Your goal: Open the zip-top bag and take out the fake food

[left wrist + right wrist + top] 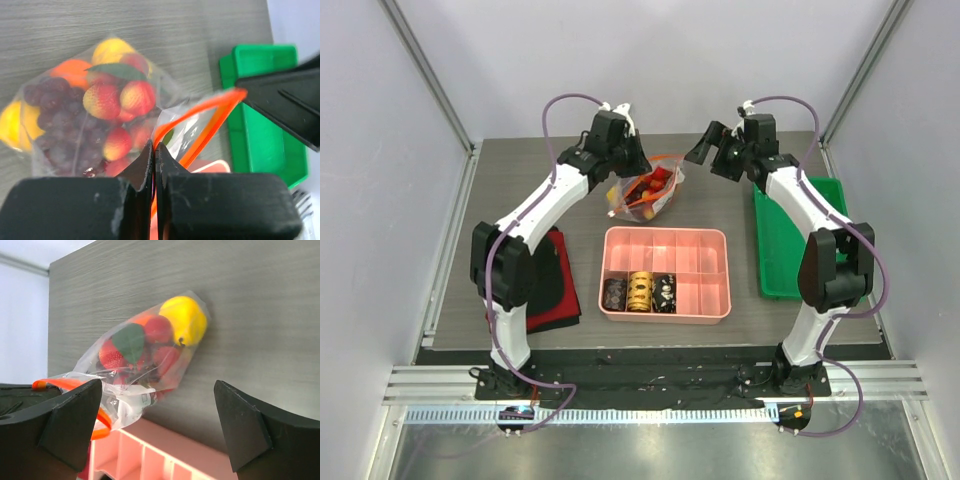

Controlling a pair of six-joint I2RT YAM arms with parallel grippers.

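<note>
The clear zip-top bag point(650, 190) lies at the back middle of the table, full of fake food: red strawberries point(102, 100), a purple grape bunch point(52, 97) and yellow pieces point(185, 320). My left gripper point(154, 147) is shut on one side of the bag's red-orange zip strip point(197, 112), which spreads into an open loop. It shows in the top view point(625, 168) at the bag's back edge. My right gripper point(715, 150) is open and empty just right of the bag. In the right wrist view point(157, 390) the bag point(145, 355) lies ahead between its fingers.
A pink divided tray point(705, 285) sits in front of the bag and holds three dark and gold patterned cylinders point(639, 293). A green tray point(785, 240) stands at the right. A red and black cloth point(552, 285) lies at the left, under the left arm.
</note>
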